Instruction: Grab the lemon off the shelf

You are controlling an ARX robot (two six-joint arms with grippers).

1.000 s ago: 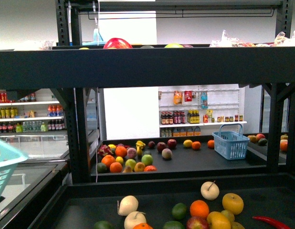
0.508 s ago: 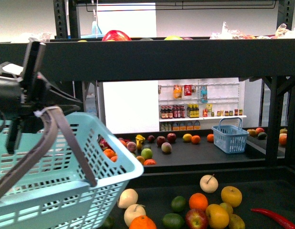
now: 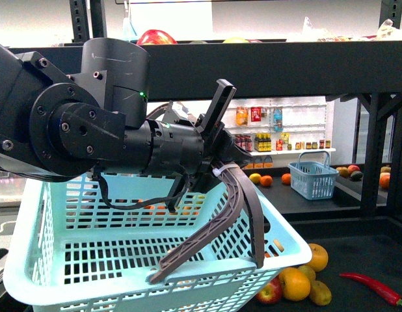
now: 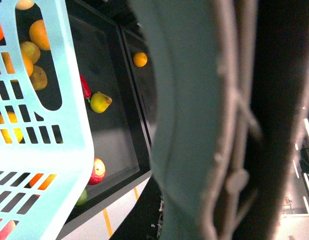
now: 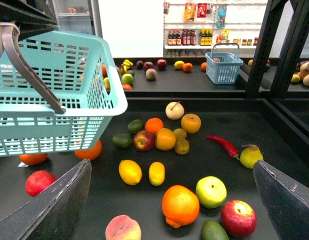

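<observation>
The lemon (image 5: 130,172), bright yellow and roundish-oval, lies on the dark shelf tray (image 5: 274,125) beside a longer, deeper-yellow fruit (image 5: 156,173). My right gripper (image 5: 171,166) hangs open above the tray, its fingers wide apart, the lemon between them and lower left of centre. In the front view the lemon is out of frame, below the bottom edge. My left gripper (image 3: 217,166) is shut on the brown-grey basket handle (image 3: 237,201), holding the light-turquoise basket (image 3: 123,260) up over the tray's left side. The handle (image 4: 229,125) fills the left wrist view.
An orange (image 5: 180,205), green apple (image 5: 211,191), red apple (image 5: 238,218), peach (image 5: 123,229) and avocado (image 5: 214,231) lie near the lemon. A fruit cluster (image 5: 164,137), red chilli (image 5: 223,144) and pear (image 5: 251,155) sit further back. Black rack posts (image 5: 264,50) stand to the right.
The left arm and the turquoise basket have swung to the right, now filling the left and centre of the front view and hiding most of the fruit.
</observation>
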